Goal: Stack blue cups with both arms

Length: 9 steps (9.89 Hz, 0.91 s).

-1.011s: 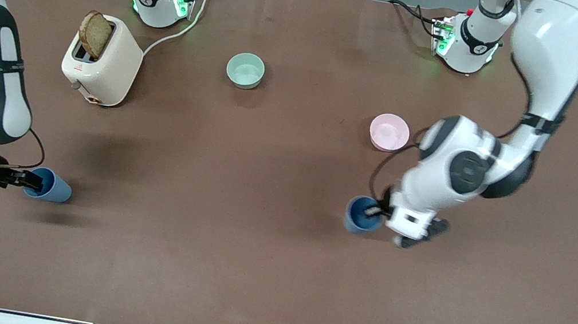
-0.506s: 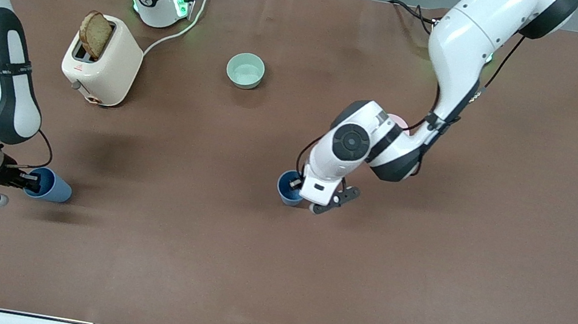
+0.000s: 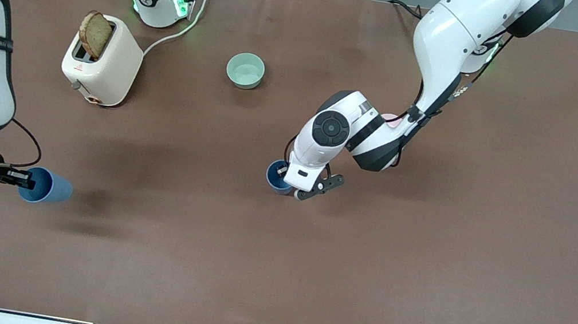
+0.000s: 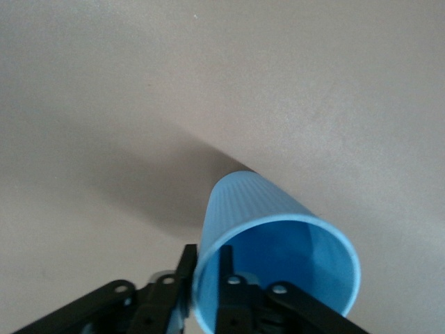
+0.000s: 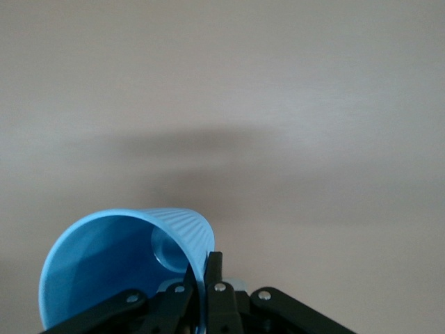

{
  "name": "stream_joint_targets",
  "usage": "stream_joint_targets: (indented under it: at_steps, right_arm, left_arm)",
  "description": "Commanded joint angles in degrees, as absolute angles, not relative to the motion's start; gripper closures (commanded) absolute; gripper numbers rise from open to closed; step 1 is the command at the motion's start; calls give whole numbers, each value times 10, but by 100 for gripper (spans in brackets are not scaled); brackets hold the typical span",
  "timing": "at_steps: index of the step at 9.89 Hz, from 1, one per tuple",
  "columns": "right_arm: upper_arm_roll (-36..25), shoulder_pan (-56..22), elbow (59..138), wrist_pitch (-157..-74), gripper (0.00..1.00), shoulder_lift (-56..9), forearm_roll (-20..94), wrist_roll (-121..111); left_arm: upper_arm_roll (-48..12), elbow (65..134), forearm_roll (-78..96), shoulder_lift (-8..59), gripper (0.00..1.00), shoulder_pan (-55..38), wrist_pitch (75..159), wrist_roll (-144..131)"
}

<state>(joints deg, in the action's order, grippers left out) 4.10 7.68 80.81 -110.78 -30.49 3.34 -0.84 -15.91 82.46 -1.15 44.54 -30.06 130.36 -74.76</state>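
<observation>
My left gripper [image 3: 285, 173] is opening on the rim of one blue cup [image 3: 276, 177], which stands mouth up on the middle of the table. In the left wrist view one finger is inside this cup [image 4: 264, 216] and one outside, with the left gripper [image 4: 206, 268] letting go of the wall. My right gripper [image 3: 23, 179] is shut on the rim of the other blue cup [image 3: 46, 186], which hangs mouth up well above the table at the right arm's end. In the right wrist view the right gripper [image 5: 207, 273] pinches this cup's [image 5: 111, 268] wall.
A cream toaster [image 3: 107, 66] with a slice of bread [image 3: 94, 34] stands near the right arm's base, with its cable running to the table's edge. A pale green bowl [image 3: 245, 70] sits mid-table. A pink bowl [image 3: 392, 120] is mostly hidden by the left arm.
My left arm has carried its cup from the left arm's end to the table's middle. My right gripper has closed on its cup and lifted it well off the table.
</observation>
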Motion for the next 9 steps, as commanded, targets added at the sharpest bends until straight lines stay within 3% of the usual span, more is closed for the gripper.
stream_joint_targets:
  at_steps: [1, 5, 9]
  right_arm:
    - [38, -20, 819, -1071, 99, -258, 40, 139]
    - [38, -174, 819, -1069, 99, -241, 90, 302]
    - [37, -313, 821, -1116, 99, -247, 96, 431]
  left_arm:
    - [-153, 817, -25, 431, 0, -302, 1303, -767]
    - [-143, 817, -27, 297, 0, -273, 1143, -733]
    - [-141, 817, -28, 159, 0, -144, 995, -517]
